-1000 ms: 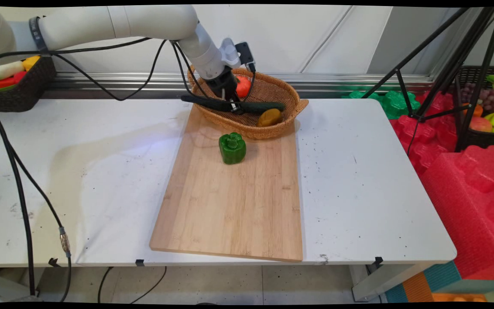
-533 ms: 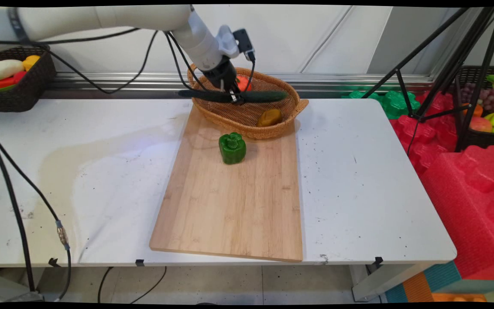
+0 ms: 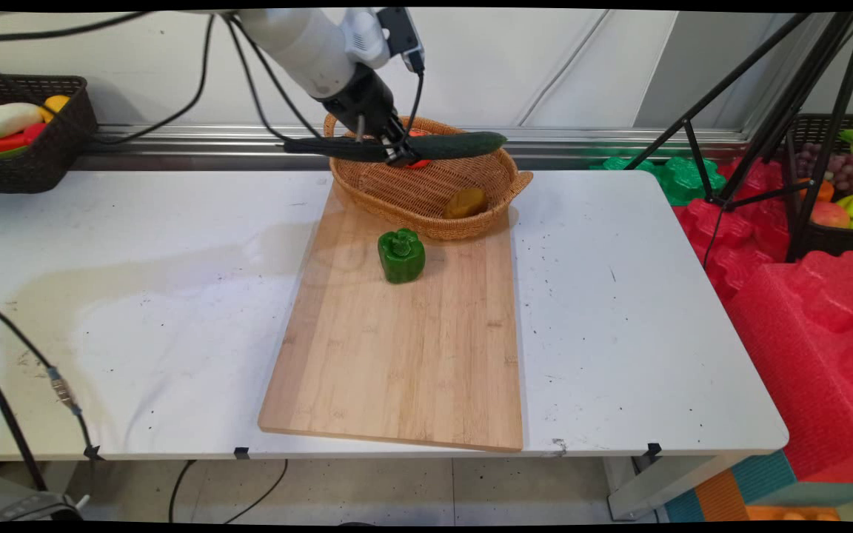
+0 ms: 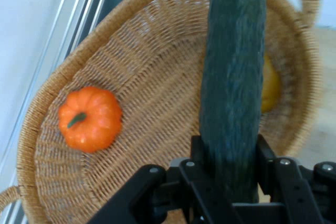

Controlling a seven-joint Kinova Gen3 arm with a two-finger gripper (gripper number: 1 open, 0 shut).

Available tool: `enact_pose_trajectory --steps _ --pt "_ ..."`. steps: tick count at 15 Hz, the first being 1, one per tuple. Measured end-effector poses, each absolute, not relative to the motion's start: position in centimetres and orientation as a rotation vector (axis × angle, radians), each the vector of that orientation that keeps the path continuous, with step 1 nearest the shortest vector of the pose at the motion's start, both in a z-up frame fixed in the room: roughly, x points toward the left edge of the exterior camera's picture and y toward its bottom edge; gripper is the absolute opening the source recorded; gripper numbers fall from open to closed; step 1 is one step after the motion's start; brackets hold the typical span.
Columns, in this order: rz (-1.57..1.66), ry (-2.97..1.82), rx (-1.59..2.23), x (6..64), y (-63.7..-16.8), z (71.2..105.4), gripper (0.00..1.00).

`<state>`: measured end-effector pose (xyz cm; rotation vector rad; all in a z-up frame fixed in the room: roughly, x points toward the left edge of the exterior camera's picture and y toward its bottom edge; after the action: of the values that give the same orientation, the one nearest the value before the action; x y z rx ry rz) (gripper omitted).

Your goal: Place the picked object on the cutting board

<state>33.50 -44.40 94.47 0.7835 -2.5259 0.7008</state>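
Note:
My gripper (image 3: 397,153) is shut on a long dark green cucumber (image 3: 456,144), held level in the air above the wicker basket (image 3: 426,218). In the hand view the cucumber (image 4: 233,66) runs up from between the fingers (image 4: 197,153) and the gripper (image 4: 231,169) hangs over the basket (image 4: 157,35). A small orange pumpkin (image 4: 89,118) and a yellow-brown fruit (image 4: 270,85) lie inside the basket. In the main view the yellow-brown fruit (image 3: 466,202) sits at the basket's near right. A green bell pepper (image 3: 401,255) stands on the wooden cutting board (image 3: 404,355) just in front of the basket.
A dark basket of vegetables (image 3: 19,141) sits at the table's far left. A black tripod (image 3: 767,111) and red foam blocks (image 3: 804,311) stand off the table's right side. Black cables (image 3: 27,392) hang over the left part of the table.
The gripper has risen with the cucumber, lifting it from inside the basket to above its rim. The arm has swung upward and to the left.

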Motion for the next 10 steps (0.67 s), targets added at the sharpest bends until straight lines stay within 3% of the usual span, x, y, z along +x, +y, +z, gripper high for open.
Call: enact_pose_trajectory --steps 6,10 --pt "0.628 -2.517 0.766 33.3 -37.8 96.3 0.00" --pt "0.552 -2.531 0.766 33.5 -33.6 95.7 0.00"
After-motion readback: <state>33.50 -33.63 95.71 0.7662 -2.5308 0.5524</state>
